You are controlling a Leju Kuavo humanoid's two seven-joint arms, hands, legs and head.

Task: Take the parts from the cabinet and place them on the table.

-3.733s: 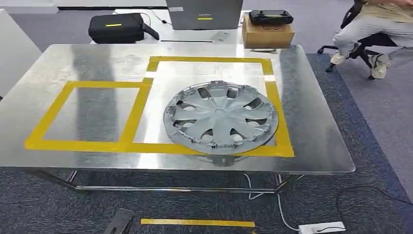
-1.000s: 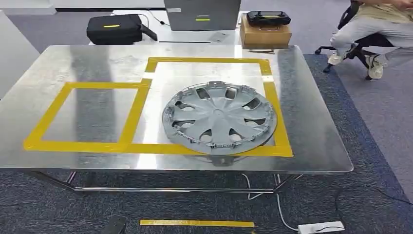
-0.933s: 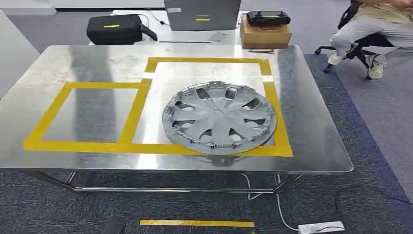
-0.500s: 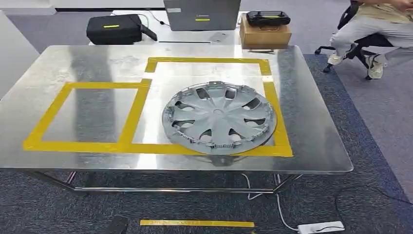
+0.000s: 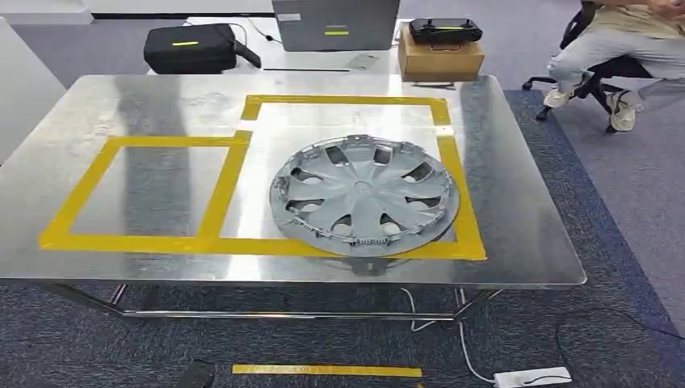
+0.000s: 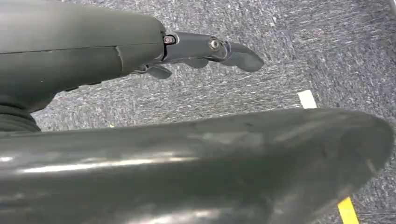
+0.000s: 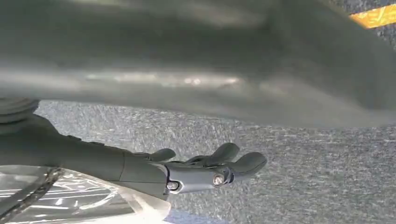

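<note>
1 grey plastic wheel cover (image 5: 365,196) lies flat on the shiny metal counter (image 5: 517,210), inside the larger of 2 yellow tape squares (image 5: 443,111), near edge overlapping the tape. Smaller square (image 5: 81,194) beside it. Left robot hand (image 6: 205,49) and right robot hand (image 7: 205,170): fingers apart, holding nothing, over grey carpet. 1 seated person (image 5: 622,48) beyond the counter.

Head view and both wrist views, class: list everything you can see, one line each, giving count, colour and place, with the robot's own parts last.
hubcap: one, grey, in the larger taped square
table: one, steel, centre
tape squares: two, yellow, on the table
case: one, black, behind the table
cardboard box: one, brown, behind the table
person: one, seated, far right
power strip: one, white, floor
left hand: one, dark grey, holds nothing, over carpet
right hand: one, dark grey, holds nothing, over carpet
</note>
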